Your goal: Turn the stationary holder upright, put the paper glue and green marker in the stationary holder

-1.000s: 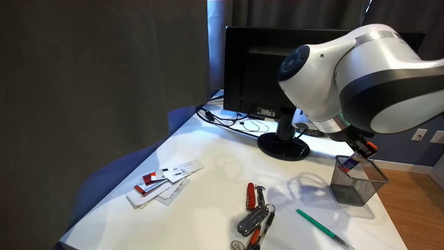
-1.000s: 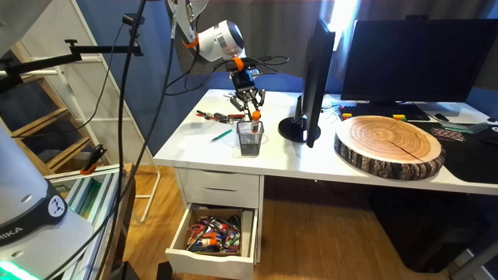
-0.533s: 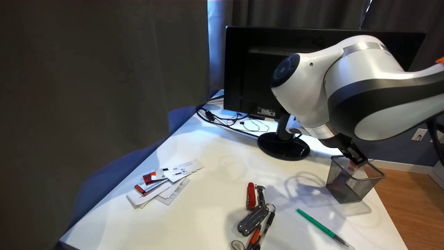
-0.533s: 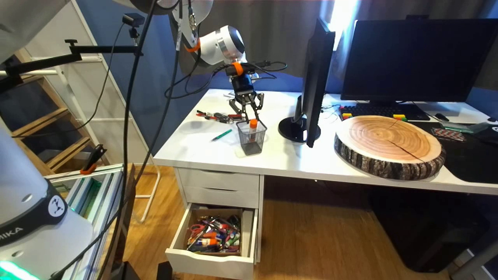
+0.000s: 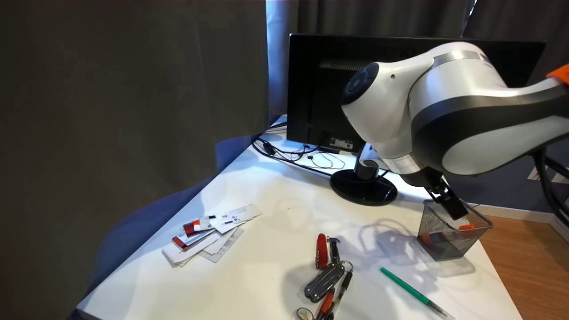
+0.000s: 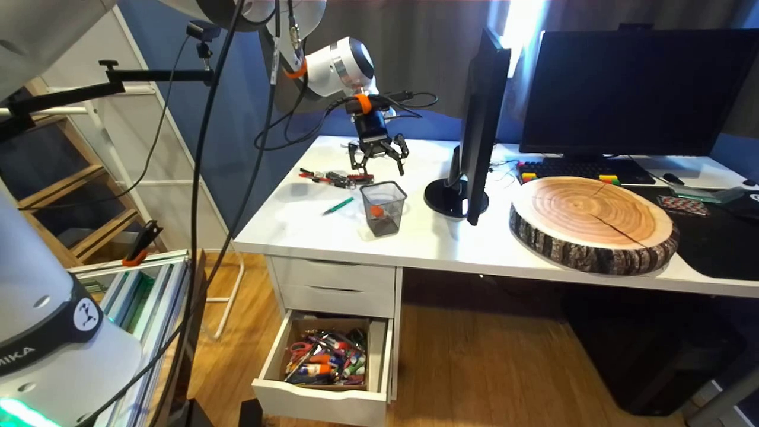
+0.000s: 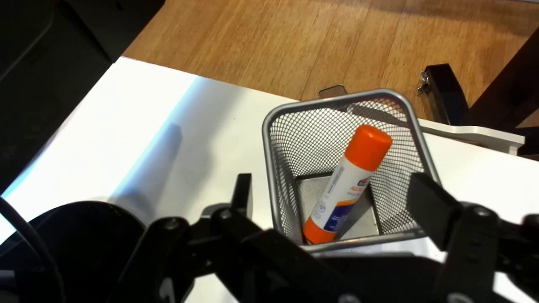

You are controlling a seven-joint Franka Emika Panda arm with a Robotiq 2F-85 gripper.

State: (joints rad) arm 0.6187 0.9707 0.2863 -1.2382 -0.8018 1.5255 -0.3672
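A monitor [image 5: 320,102] stands on the white surface [image 5: 275,182], wooden floor [image 7: 252,42] below. The pincer [image 6: 381,171] has now spread wide, paper glue [image 7: 345,185] dropped deeper into the holder [image 7: 311,134]!

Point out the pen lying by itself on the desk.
The green pen, alone near the mesh cup; the black pen lies bunched with the tools.

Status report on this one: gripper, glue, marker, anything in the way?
Gripper open, nothing held. Glue tilted inside upright holder. Marker on desk, not yet in. Multitool nearby but apart, probably no obstacle.
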